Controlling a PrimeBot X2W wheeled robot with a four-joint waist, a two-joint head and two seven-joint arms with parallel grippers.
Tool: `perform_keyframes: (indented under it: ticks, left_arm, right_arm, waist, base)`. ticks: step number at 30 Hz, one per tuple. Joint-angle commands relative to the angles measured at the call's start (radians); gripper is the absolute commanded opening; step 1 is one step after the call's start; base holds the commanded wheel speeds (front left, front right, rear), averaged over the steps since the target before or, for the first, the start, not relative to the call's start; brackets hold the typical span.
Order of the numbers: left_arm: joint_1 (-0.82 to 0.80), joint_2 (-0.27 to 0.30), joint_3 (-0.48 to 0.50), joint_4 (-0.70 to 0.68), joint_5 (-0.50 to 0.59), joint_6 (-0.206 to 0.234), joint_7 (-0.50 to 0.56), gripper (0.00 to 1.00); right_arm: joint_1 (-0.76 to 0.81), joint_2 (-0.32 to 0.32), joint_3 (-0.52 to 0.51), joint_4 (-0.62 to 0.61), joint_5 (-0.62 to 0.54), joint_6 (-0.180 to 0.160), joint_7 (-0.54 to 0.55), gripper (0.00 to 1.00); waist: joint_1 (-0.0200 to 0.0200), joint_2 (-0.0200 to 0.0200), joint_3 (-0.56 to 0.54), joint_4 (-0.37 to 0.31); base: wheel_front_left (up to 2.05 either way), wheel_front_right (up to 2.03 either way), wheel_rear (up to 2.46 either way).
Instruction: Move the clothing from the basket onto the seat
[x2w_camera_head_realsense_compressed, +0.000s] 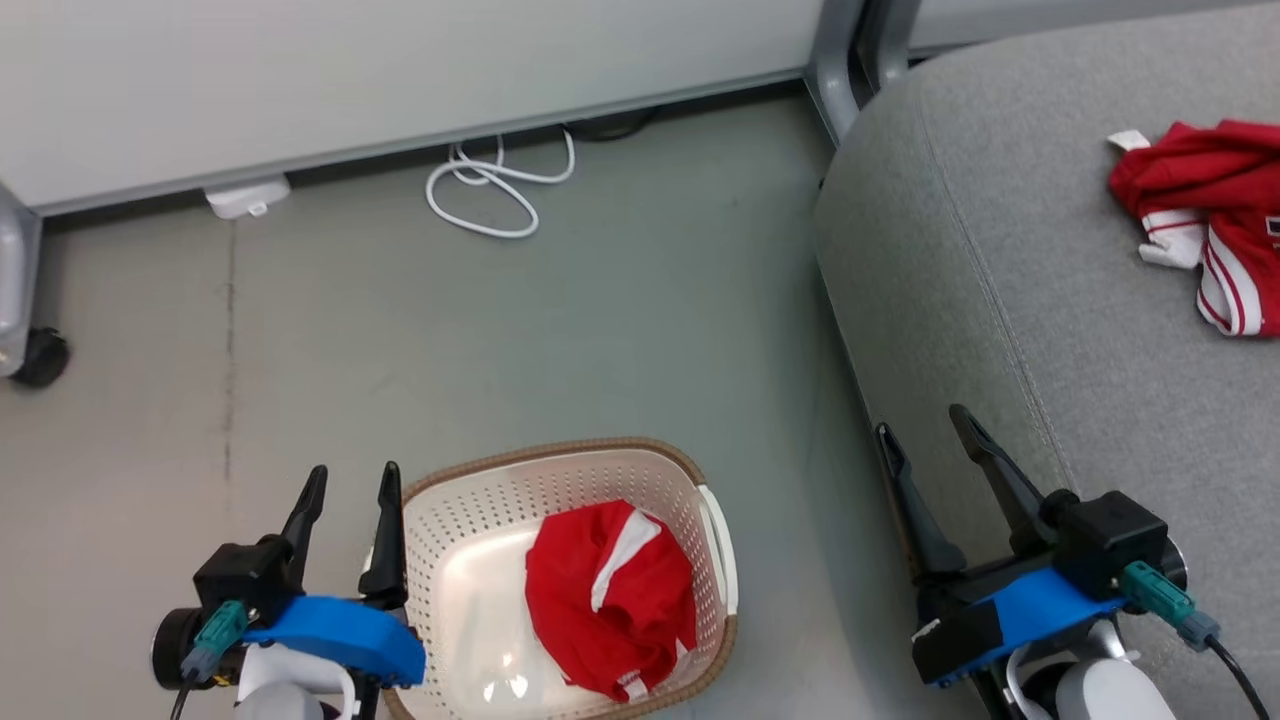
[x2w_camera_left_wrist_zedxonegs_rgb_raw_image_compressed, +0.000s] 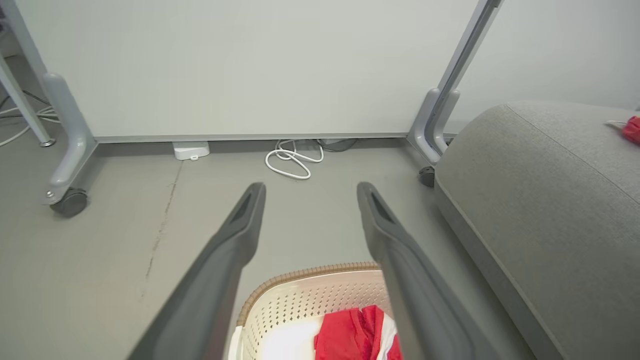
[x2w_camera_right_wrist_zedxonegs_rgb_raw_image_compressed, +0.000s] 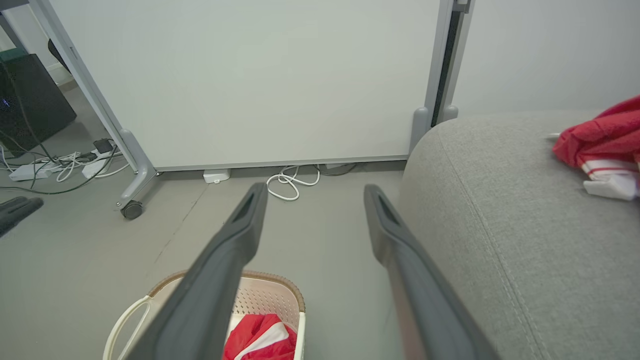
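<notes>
Left gripper (x2w_camera_head_realsense_compressed: 354, 470), two long dark fingers on a blue mount: jaws spread wide, holding nothing, just beside the left rim of the cream perforated plastic basket with brown woven-look rim (x2w_camera_head_realsense_compressed: 560, 448); right gripper (x2w_camera_head_realsense_compressed: 920, 420), same build: jaws likewise apart and empty, above the left edge of the large grey woven-fabric sofa (x2w_camera_head_realsense_compressed: 1050, 330).

Count: two grippers; one basket, on the floor; one sofa; two red garments with white trim. One, apparently the shorts (x2w_camera_head_realsense_compressed: 605, 595), lies crumpled in the basket; the other, a jersey with striped cuffs (x2w_camera_head_realsense_compressed: 1215, 195), lies on the seat, well apart.

Judgement: task half done; second pick-up still to come. Next move calls for lowering a gripper into the basket, closing on a fold, lifting clear of the rim; then carrying rightward to the seat.
</notes>
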Motion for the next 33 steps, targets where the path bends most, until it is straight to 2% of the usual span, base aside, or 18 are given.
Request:
perform_keyframes:
  ticks: [1, 6, 15, 22, 33]
  left_arm:
    - [-0.045, 0.01, -0.019, 0.03, -0.008, -0.008, -0.003, 1.0]
    - [-0.136, 0.029, -0.074, 0.129, -0.032, -0.008, -0.003, 1.0]
    - [-0.305, 0.057, -0.178, 0.299, -0.104, -0.007, 0.042, 1.0]
    - [-0.415, 0.077, -0.291, 0.378, -0.177, -0.005, 0.129, 1.0]
    - [-0.524, 0.118, -0.433, 0.447, -0.264, -0.005, 0.181, 1.0]
  right_arm:
    - [-0.03, 0.001, 0.012, -0.004, 0.011, 0.0, -0.015, 1.0]
    - [-0.074, 0.001, 0.039, 0.008, 0.032, 0.0, -0.049, 1.0]
    - [-0.126, 0.001, 0.052, 0.021, 0.052, 0.0, -0.102, 1.0]
    - [-0.15, 0.001, 0.064, 0.025, 0.062, 0.0, -0.128, 1.0]
    - [-0.197, 0.001, 0.101, 0.021, 0.079, 0.0, -0.155, 1.0]
  waist:
    - [-0.0001, 0.0, 0.112, -0.077]
    - [-0.0001, 0.0, 0.226, -0.138]
    - [-0.0001, 0.0, 0.407, -0.203]
    - [-0.0001, 0.0, 0.518, -0.22]
    - [-0.0001, 0.0, 0.632, -0.232]
  base:
    - [0.0, 0.0, 0.0]
    - [0.0, 0.0, 0.0]
    - [0.0, 0.0, 0.0]
    - [0.0, 0.0, 0.0]
    - [0.0, 0.0, 0.0]
